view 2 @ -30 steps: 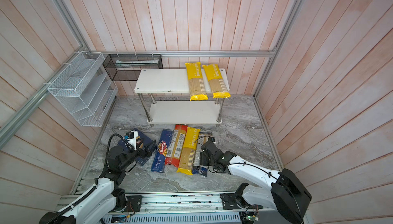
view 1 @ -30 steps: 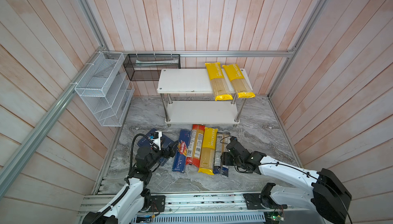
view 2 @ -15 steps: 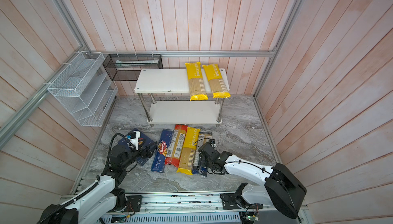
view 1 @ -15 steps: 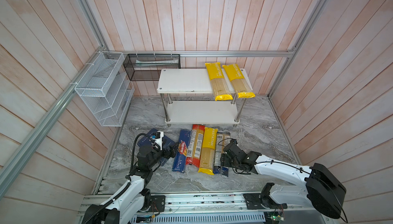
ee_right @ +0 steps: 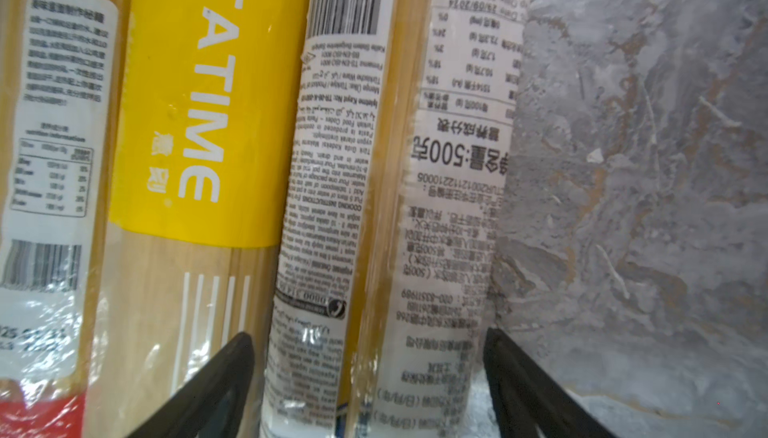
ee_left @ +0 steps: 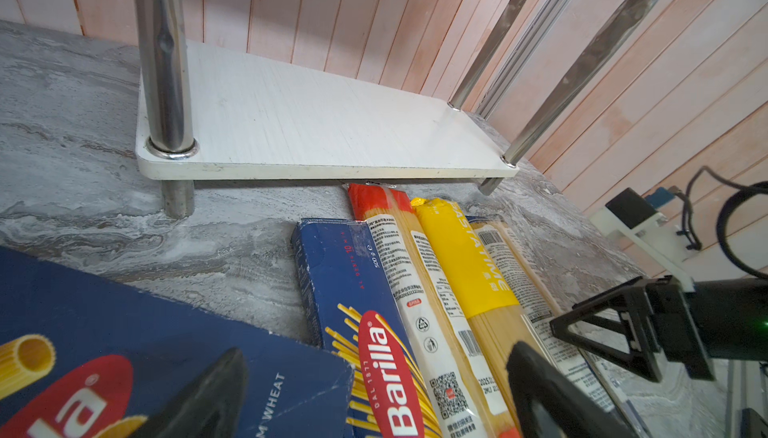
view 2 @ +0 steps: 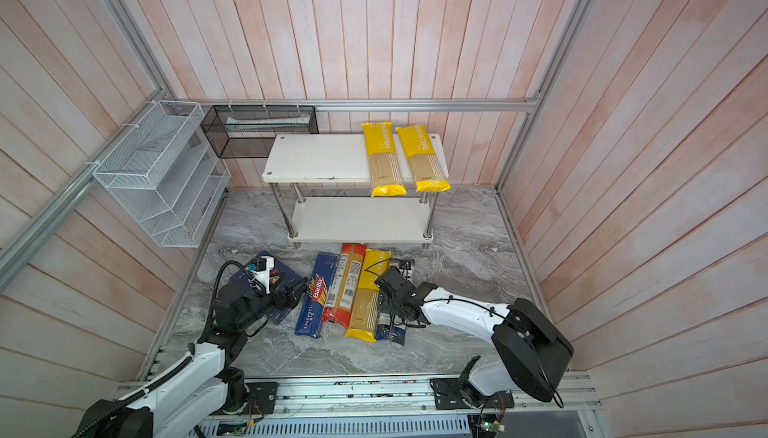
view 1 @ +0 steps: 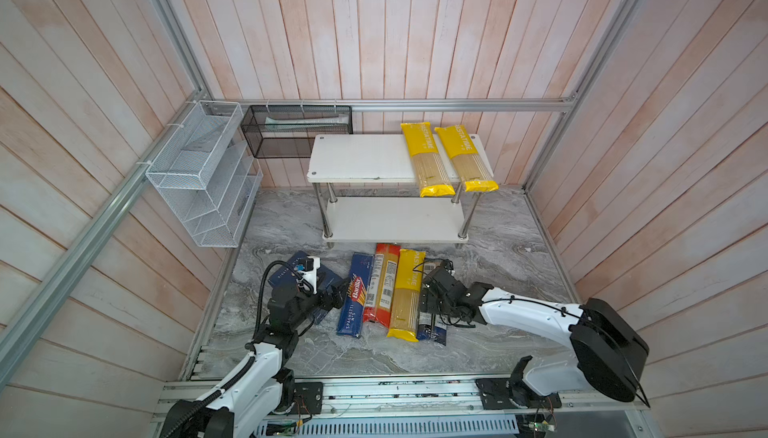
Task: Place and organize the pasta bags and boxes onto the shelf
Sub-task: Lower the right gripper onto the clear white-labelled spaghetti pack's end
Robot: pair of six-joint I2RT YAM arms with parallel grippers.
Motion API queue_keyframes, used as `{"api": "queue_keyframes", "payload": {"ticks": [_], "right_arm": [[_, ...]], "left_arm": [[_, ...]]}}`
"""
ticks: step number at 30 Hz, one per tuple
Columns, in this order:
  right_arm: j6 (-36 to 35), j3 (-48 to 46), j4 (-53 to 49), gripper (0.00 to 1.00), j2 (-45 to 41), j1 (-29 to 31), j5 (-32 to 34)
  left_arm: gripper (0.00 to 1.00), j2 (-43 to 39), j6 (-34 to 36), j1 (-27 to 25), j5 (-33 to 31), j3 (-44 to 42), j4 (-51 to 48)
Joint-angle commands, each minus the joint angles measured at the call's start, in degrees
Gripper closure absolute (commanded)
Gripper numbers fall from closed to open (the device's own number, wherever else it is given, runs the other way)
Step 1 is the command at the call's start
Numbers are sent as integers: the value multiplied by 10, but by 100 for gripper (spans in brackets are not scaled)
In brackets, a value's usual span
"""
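Note:
The shelf (view 1: 365, 157) carries two yellow bags (view 1: 430, 161) on the right of its top board; its lower board (ee_left: 316, 124) is bare. On the floor in front lie a wide Barilla box (view 1: 286, 276), a narrow Spaghetti box (view 1: 355, 303), a red-ended bag (view 1: 384, 286), a yellow bag (view 1: 409, 294) and a slim clear bag (ee_right: 328, 166). My right gripper (ee_right: 370, 377) is open, one finger on each side of the clear bag. My left gripper (ee_left: 374, 398) is open over the corner of the wide box and the narrow box, holding nothing.
A white wire-mesh organizer (view 1: 203, 174) hangs on the left wall and a black mesh basket (view 1: 297, 130) on the back rail. Wooden walls close three sides. The metal base rail (view 1: 374, 390) runs along the front edge.
My right gripper's jaws have widened and it has moved left over the clear bag. The left gripper has edged right toward the narrow box.

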Motion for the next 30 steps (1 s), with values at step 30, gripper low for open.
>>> {"api": "queue_keyframes", "payload": {"ticks": [30], "right_arm": [[-43,3,-74,5,-40,-9,29]], "left_arm": [[0,-3,3,-2,7,10,9]]}}
